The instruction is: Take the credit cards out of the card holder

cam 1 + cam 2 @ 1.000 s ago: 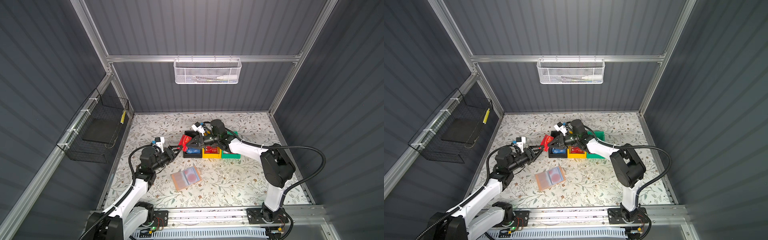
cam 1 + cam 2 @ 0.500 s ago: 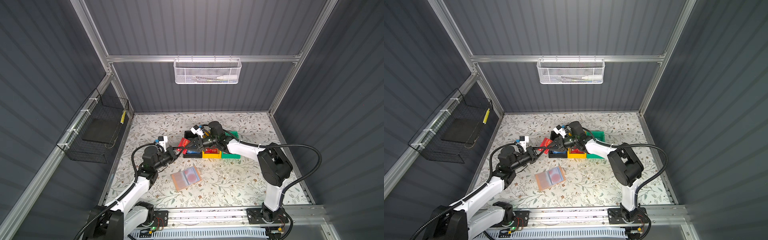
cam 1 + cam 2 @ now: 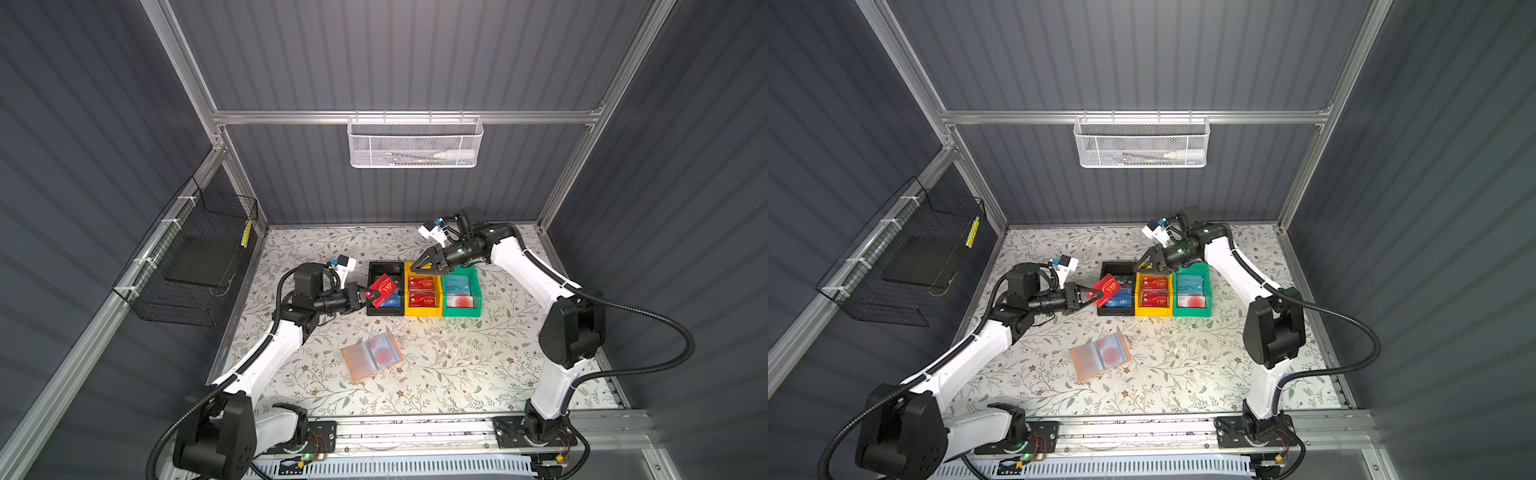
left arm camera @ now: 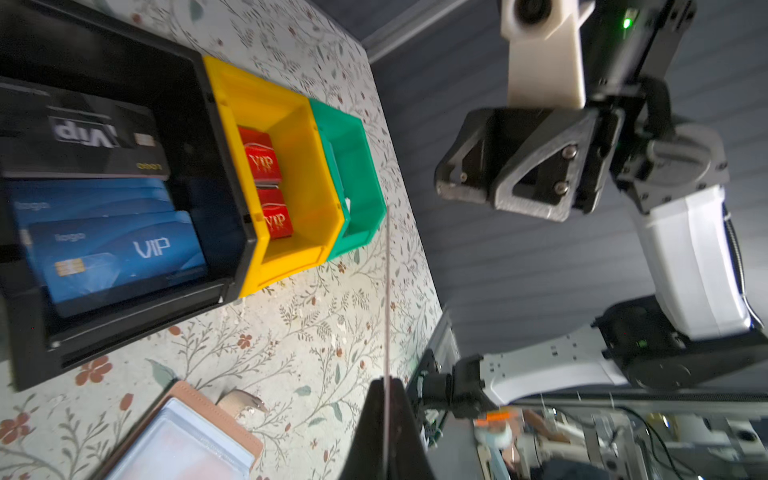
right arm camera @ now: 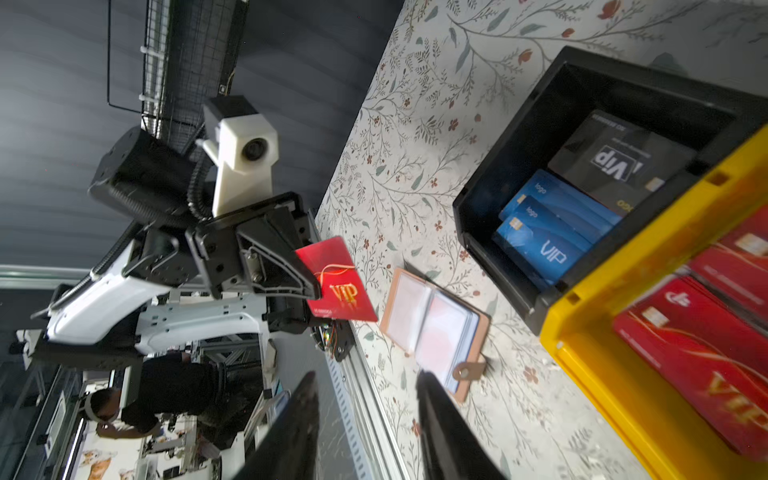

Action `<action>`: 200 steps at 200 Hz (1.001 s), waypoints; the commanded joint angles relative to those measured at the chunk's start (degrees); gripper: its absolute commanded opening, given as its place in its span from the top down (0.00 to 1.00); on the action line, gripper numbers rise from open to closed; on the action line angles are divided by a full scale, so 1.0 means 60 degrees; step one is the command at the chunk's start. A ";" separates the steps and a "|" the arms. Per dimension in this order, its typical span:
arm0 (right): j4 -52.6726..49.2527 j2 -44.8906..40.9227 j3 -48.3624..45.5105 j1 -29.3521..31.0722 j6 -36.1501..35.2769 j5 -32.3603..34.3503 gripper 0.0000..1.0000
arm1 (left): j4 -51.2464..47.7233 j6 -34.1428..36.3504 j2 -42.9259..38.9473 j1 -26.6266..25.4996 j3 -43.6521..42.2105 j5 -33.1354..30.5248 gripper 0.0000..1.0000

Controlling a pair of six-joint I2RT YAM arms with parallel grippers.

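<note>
Left gripper [image 3: 371,294] is clamped on the edge of a red VIP card [image 3: 385,286], which it holds tilted in the air at the black bin [image 3: 384,264]'s left side. Right gripper [image 3: 428,271] has its jaws apart with nothing between them, above the back of the yellow bin [image 3: 422,312]. Card holder [image 3: 372,356] lies open on the floral table [image 3: 457,365] in front of the bins, well apart from both grippers. A white-and-red card [image 3: 384,349] shows in one sleeve. Blue cards [image 4: 116,245] lie in the black bin.

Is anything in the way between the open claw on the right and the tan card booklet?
Nothing visible. The right gripper hangs open above the yellow bin; the card holder lies open on the table in front of the black bin. The left gripper, shut on a red card, is off to one side.
</note>
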 commanded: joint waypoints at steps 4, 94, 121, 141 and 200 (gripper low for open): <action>-0.2518 0.0375 0.0677 0.0186 -0.1781 -0.0829 0.58 | -0.1618 0.1722 0.0534 0.0021 0.0905 0.1419 1.00; -0.2437 0.1080 0.0965 0.0834 -0.1921 -0.0887 0.57 | -0.1489 0.2046 0.1003 -0.0413 0.1233 0.1667 1.00; -0.2391 0.1353 0.1158 0.0897 -0.1865 -0.0797 0.57 | -0.1543 0.2140 0.1014 -0.0521 0.1279 0.1658 1.00; -0.2277 0.1427 0.1183 0.0959 -0.1844 -0.0925 0.58 | -0.1518 0.2149 0.1044 -0.0536 0.1261 0.1643 1.00; -0.2173 0.1484 0.0965 0.1192 -0.2114 -0.1574 0.83 | -0.1334 0.1997 0.1174 -0.0551 0.1200 0.1270 0.97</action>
